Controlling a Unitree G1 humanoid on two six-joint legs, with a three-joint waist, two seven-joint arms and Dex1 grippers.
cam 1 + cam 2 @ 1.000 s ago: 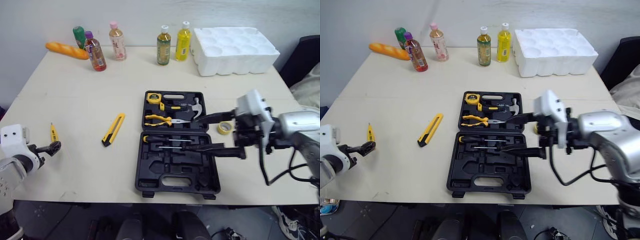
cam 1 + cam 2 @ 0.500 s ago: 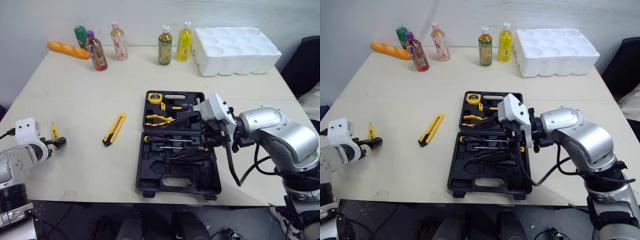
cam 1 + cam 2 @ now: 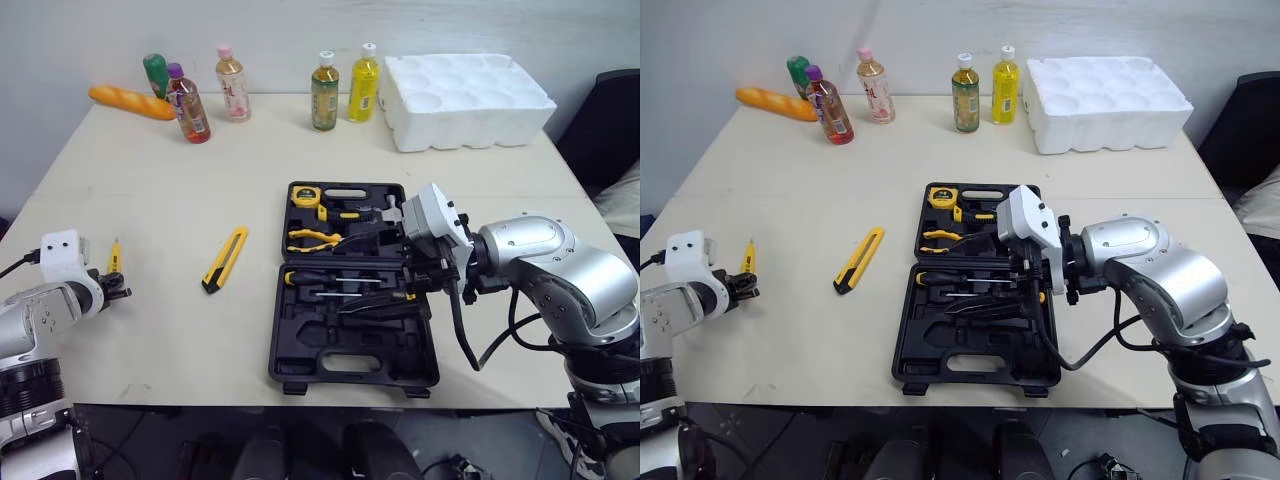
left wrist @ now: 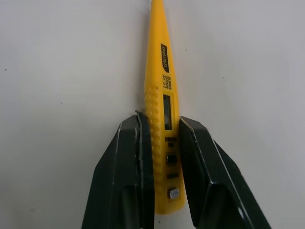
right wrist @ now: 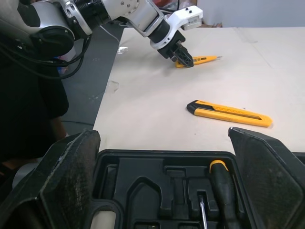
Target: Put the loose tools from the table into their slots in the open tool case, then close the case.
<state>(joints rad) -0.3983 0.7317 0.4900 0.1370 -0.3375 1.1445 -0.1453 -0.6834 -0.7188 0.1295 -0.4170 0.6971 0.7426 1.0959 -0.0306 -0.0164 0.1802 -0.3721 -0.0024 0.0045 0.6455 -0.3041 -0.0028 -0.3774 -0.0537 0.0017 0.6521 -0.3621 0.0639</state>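
Case [image 3: 350, 362] lies open and flat at the middle of the table [image 3: 150, 180], its two black halves side by side, one far and one near. The far half holds a tape measure [image 3: 306, 196], pliers [image 3: 312, 238] and a hammer [image 3: 388, 212]. Screwdrivers [image 3: 318, 279] lie along the far edge of the near half.

Two loose tools are on the table to the left of the case. A yellow knife [image 3: 225, 259] lies near the case, apart from it, pointing away from the robot. A yellow tester pen [image 4: 159, 62] sits well apart, close to the table's left edge.

The left gripper [image 4: 162, 125] is clamped on the pen: its black fingers [image 4: 133, 171] press both sides of the handle end, and the tip sticks out ahead of them. The pen is low at the table surface; whether it is lifted cannot be told.

The right gripper [image 3: 341, 276] hangs over the case, pointing left, with its jaws spread wide and nothing between them. One finger reaches over the pliers, the other over the near half.

Along the far edge stand five bottles [image 3: 188, 103], a bread loaf [image 3: 132, 101] and a white foam tray [image 3: 470, 98].
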